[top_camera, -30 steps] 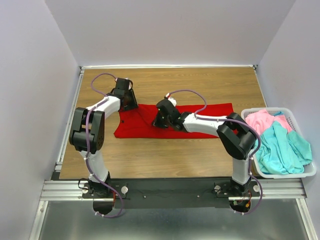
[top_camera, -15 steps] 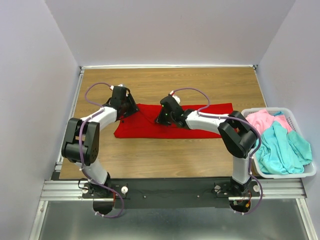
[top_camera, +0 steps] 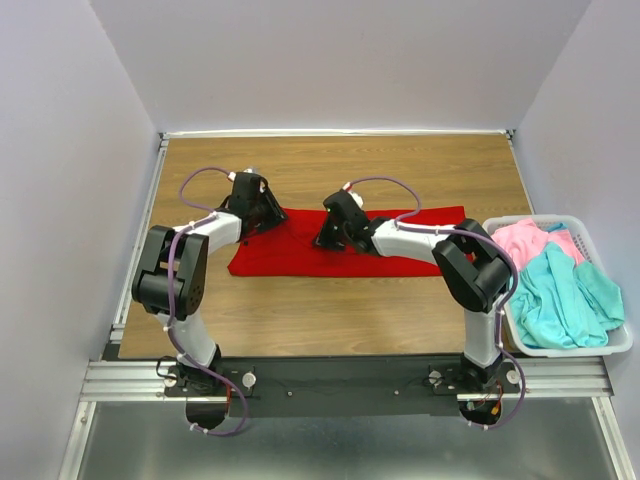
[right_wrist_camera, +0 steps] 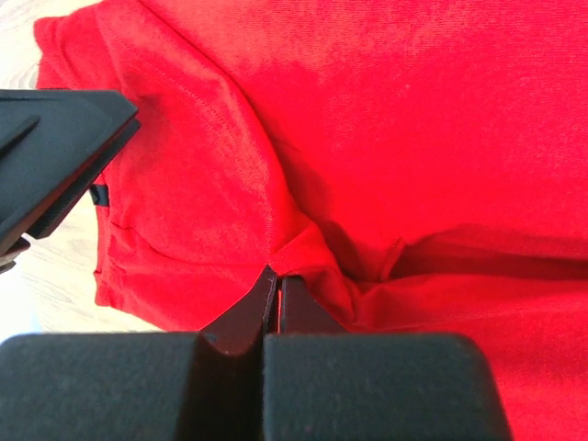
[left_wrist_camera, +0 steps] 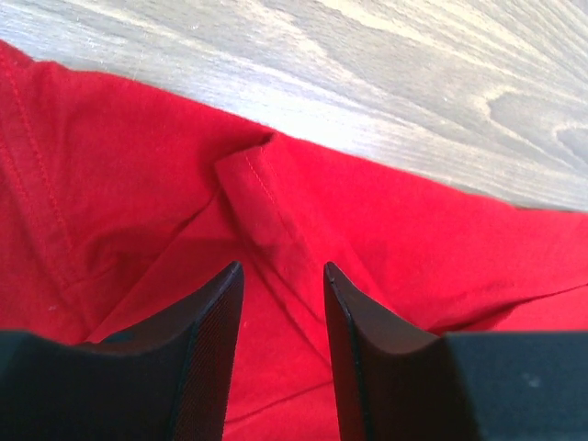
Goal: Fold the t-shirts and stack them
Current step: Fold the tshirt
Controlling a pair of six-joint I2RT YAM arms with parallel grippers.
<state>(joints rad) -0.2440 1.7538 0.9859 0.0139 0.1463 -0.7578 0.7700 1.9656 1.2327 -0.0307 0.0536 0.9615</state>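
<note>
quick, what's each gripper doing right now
left gripper: open, jaws apart over the red t-shirt, holding nothing
right gripper: closed, pinching the red t-shirt

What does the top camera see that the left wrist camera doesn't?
Only the top view shows the right gripper and the white basket holding the pink t-shirt and teal t-shirt. Only the left wrist view shows the stitched hem fold up close, just past the open left gripper. Both show the red t-shirt on the wooden table.
</note>
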